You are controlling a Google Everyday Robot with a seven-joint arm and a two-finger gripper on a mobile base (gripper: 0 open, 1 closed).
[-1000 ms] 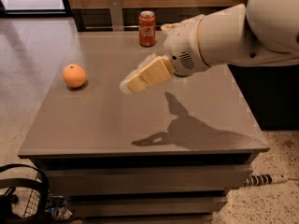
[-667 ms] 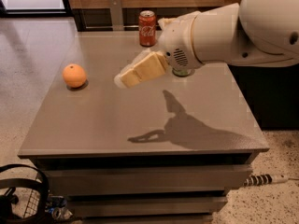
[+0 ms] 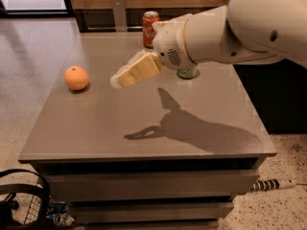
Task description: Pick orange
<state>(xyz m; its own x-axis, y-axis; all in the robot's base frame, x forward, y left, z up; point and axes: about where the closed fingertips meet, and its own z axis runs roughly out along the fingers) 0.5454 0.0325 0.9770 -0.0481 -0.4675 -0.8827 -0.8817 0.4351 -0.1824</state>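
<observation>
The orange (image 3: 76,77) is a small round fruit resting on the left part of the grey table (image 3: 96,123). My gripper (image 3: 119,80) hangs above the table's middle, to the right of the orange and clearly apart from it, pointing left toward it. It holds nothing. My white arm comes in from the upper right.
A red cola can (image 3: 150,29) stands at the table's back edge. A green-topped object (image 3: 187,73) sits partly hidden under my arm. A black wire basket (image 3: 21,202) is on the floor at the front left. A cable (image 3: 271,184) lies on the floor at the right.
My gripper has moved left across the table, closer to the orange. The orange and the can have not moved.
</observation>
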